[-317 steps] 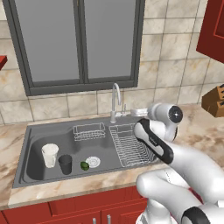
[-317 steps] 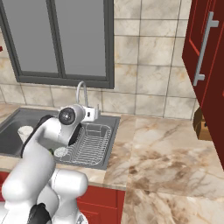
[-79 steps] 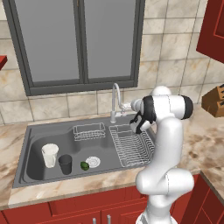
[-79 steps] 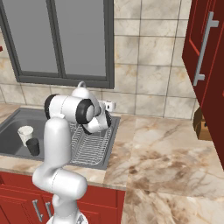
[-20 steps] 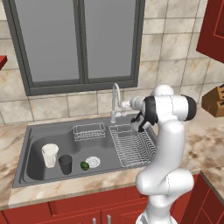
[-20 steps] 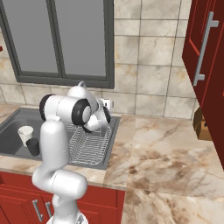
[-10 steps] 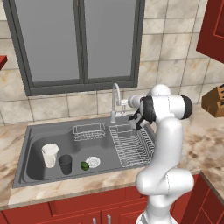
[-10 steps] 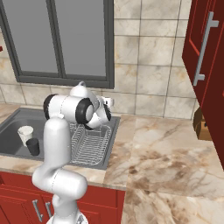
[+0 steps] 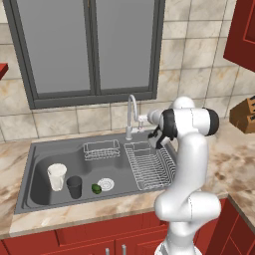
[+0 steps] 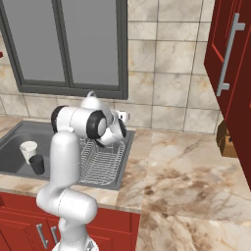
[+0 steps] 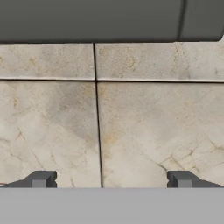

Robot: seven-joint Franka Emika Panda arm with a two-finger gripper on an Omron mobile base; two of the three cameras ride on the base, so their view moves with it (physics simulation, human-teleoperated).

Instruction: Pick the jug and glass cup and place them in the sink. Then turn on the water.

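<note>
The pale jug (image 9: 56, 176) and the dark glass cup (image 9: 74, 187) stand upright side by side in the left basin of the grey sink (image 9: 35, 191). They also appear at the left of the right base view, the jug (image 10: 28, 149) behind the glass cup (image 10: 36, 164). My gripper (image 9: 152, 133) hovers over the sink's back right corner, just right of the curved chrome tap (image 9: 131, 112) and its lever. It faces the tiled wall. In the hand view the gripper (image 11: 111, 181) is open wide with only wall tiles between its fingertips (image 11: 41, 179).
A wire dish rack (image 9: 149, 167) fills the right basin, and a small wire basket (image 9: 101, 149) sits at the back. A small green object (image 9: 96, 188) lies beside the drain. A wooden knife block (image 9: 244, 115) stands at the far right, under red cabinets.
The hand has shifted only slightly beside the tap lever. The jaws have stayed open. The jug and the glass cup have not moved.
</note>
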